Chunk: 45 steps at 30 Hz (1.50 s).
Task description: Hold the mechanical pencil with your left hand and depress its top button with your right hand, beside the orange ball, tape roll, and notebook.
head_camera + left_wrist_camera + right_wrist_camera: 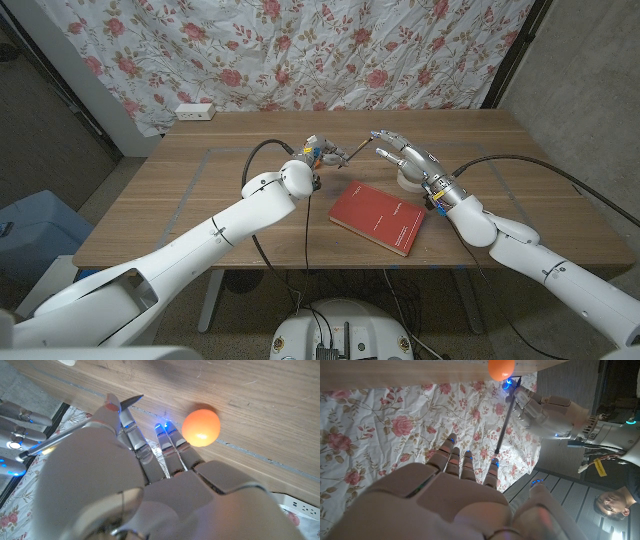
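Note:
My left hand [312,156] holds the mechanical pencil [350,151] above the middle of the table, its button end slanting toward my right hand [398,152]. In the right wrist view the pencil [506,420] runs as a thin dark rod from the left hand [545,409] down to my right fingertips [493,466], which meet its end with the fingers extended. The orange ball [201,426] is above the table at my left fingers [170,445]; it also shows as the ball [501,367]. The red notebook [377,216] lies in front. The white tape roll [410,181] sits under my right hand.
A white power strip [195,112] lies at the table's far left edge before the floral curtain [300,50]. A blue bin [30,240] stands on the floor to the left. A person [612,505] shows beside the table in the right wrist view.

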{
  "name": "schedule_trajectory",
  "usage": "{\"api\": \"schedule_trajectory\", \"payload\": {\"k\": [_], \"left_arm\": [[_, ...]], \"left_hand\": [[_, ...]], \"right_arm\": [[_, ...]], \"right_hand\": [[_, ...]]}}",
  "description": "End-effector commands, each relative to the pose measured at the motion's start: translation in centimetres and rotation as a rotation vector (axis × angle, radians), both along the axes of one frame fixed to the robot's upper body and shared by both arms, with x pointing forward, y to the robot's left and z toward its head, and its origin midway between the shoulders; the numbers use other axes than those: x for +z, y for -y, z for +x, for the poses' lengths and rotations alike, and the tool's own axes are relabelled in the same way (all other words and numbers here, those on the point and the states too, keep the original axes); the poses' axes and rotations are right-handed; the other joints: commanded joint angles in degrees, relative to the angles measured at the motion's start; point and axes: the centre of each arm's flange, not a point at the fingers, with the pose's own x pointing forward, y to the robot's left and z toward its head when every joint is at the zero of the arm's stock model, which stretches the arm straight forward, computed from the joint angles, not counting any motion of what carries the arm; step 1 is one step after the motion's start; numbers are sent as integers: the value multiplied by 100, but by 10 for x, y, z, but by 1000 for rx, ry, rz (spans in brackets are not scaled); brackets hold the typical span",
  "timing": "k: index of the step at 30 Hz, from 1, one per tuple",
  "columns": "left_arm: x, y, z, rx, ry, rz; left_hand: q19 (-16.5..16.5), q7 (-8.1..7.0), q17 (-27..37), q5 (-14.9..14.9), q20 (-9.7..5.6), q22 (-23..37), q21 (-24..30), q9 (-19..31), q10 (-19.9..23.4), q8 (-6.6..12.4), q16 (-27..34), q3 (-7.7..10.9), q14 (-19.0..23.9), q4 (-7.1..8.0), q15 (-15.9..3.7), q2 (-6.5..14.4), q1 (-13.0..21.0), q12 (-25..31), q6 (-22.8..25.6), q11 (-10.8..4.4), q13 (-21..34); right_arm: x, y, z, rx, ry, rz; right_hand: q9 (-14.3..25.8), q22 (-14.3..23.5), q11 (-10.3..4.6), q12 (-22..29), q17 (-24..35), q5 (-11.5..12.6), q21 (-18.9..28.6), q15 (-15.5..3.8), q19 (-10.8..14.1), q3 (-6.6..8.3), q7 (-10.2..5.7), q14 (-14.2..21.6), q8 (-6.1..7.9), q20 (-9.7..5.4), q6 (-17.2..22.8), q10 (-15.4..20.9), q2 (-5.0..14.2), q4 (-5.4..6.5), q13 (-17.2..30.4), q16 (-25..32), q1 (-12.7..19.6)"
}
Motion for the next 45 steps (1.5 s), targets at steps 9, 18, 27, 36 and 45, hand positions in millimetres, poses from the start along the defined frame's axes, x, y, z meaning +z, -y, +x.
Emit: {"api": "schedule_trajectory", "payload": {"k": [9, 18, 27, 36, 45], "left_arm": [[-1, -2, -3, 6, 11, -8], [-1, -2, -1, 2, 17, -14], [-1, -1, 0, 2, 18, -15], [-2, 0, -2, 2, 22, -18], [-3, 0, -2, 4, 24, -18]], "left_hand": [[24, 9, 0, 36, -464, 10, 3, 13, 98, 28, -20, -22, 30, -5, -908, 60, 15, 32, -8, -122, 19], [22, 4, -1, 36, -462, 10, 2, 14, 100, 31, -22, -32, 26, -5, -905, 60, 18, 34, -2, -123, 19], [24, 2, -1, 36, -466, 10, 2, 14, 102, 31, -22, -40, 25, -5, -905, 60, 20, 34, -3, -122, 19], [21, 13, -1, 37, -465, 10, 1, 14, 107, 31, -22, -46, 24, -4, -906, 63, 23, 36, -6, -121, 19], [17, 9, 0, 38, -462, 10, 0, 14, 110, 30, -21, -51, 25, -4, -908, 68, 27, 37, -7, -123, 20]], "right_arm": [[-3, -2, -1, 10, 4, 16], [-4, -3, 0, 14, -5, 23], [-7, -4, 1, 20, -18, 34], [-8, -7, 1, 31, -20, 35], [-8, -10, 1, 40, -19, 33]], "right_hand": [[9, 15, -15, 26, 16, 46, 30, -43, 36, 9, -3, -13, 11, -31, 62, 2, 58, 50, 5, 28, 15], [8, 15, -30, 29, 16, 49, 37, -48, 54, 11, -2, 0, 8, -35, 81, 7, 58, 55, 5, 35, 10], [6, 14, -41, 33, 16, 53, 39, -62, 60, 15, -2, 16, 1, -38, 99, 15, 54, 60, 5, 44, 6], [4, 15, -73, 37, 17, 57, 38, -88, 60, 18, -2, 23, -6, -38, 122, 25, 48, 67, 5, 49, -1], [4, 15, -85, 35, 18, 61, 38, -112, 62, 22, 1, 24, -4, -56, 161, 21, 48, 76, 5, 53, -7]]}}
